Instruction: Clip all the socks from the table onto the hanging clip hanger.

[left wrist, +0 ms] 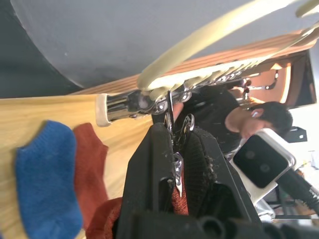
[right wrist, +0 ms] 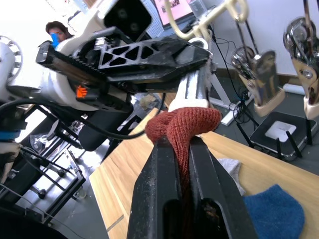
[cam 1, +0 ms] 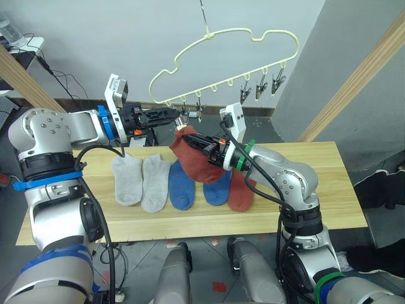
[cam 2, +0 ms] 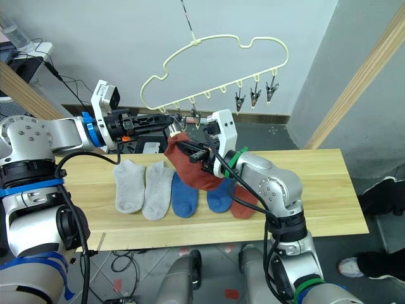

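On the table (cam 1: 316, 183), five socks (cam 1: 155, 182) lie in a row. Above, clip hanger (cam 1: 221, 66). Right gripper (cam 1: 201, 144) clamps a rust sock (cam 1: 197, 159), raised to the left-end clip (left wrist: 178, 144), squeezed by left gripper (cam 1: 179, 116).

Both eye views look forward and down from the head onto the table (cam 1: 316, 158), sharing the clip hanger (cam 1: 221, 57) above its far edge. The left wrist view sits close under the hanger's bar, looking along its own fingers. The right wrist view looks up from well above the table toward the same hanger.
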